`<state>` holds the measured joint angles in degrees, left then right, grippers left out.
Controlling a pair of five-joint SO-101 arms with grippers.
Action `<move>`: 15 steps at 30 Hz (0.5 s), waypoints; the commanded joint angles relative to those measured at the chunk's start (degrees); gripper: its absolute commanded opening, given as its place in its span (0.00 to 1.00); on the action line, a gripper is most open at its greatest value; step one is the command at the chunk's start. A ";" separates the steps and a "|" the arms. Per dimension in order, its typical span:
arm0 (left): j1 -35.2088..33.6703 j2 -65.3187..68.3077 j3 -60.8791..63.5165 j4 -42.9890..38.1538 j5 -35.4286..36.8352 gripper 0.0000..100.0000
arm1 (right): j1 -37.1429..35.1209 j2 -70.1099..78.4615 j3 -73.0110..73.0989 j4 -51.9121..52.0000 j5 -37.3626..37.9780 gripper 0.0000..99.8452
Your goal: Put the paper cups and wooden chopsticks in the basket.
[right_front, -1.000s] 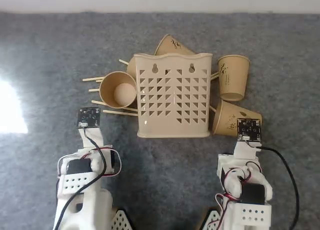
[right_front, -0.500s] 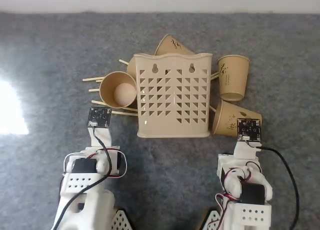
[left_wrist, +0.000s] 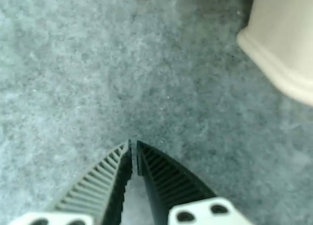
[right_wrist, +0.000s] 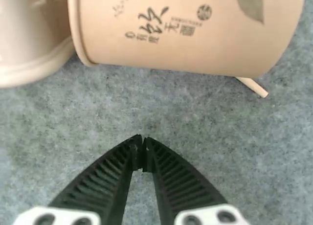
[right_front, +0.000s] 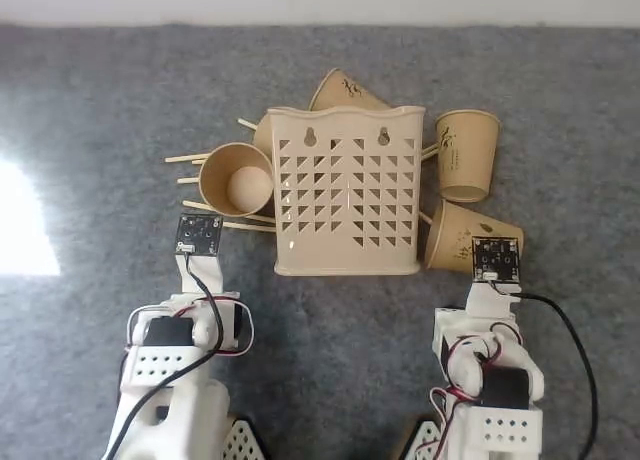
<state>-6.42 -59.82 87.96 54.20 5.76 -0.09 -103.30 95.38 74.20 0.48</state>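
The basket [right_front: 348, 190] appears to lie flat on the grey surface [right_front: 100, 100] with its perforated face up and its wavy rim pointing away from the arms, so nothing has gone into it yet and its mouth probably has to be reached from the far side. The cups sit scattered round it. One cup [right_front: 236, 180] stands mouth-up against its left wall, on top of several chopsticks [right_front: 215, 221] that fan out from under it. A second cup [right_front: 345, 88] lies tipped behind the rim, a third cup [right_front: 466, 152] lies just off the right wall, and the nearest cup [right_wrist: 186, 29] lies on its side with its rim next to the basket's base corner and a chopstick tip [right_wrist: 252, 86] poking out beneath it. The right hand [right_wrist: 142, 146] points at that cup from just short of it, its ribbed fingers pressed together and holding nothing, so I judge it needs to open before any grasp. The left hand [left_wrist: 133, 151] is likewise closed to a sliver and empty, aimed down at bare surface beside the basket's near left corner. Both arms are folded low and close to their bases, wrists tilted downward.
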 commanded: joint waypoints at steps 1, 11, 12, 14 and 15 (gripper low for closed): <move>0.26 -0.44 -2.15 0.26 0.18 0.01 | 0.13 0.48 0.88 -0.40 0.44 0.01; -4.48 -0.44 -16.48 2.29 0.09 0.02 | 0.31 0.48 -19.08 -5.67 0.62 0.01; -4.57 -0.44 -17.27 2.46 0.09 0.02 | 0.31 0.48 -21.54 -5.67 0.53 0.01; -4.57 -0.44 -19.56 4.92 0.09 0.02 | 0.31 0.48 -25.32 -5.58 0.62 0.01; -4.57 -0.44 -21.32 6.86 0.09 0.02 | 0.31 0.48 -26.55 -5.58 0.70 0.01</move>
<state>-10.64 -59.82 73.45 56.66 5.76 0.09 -103.56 75.87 69.80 0.48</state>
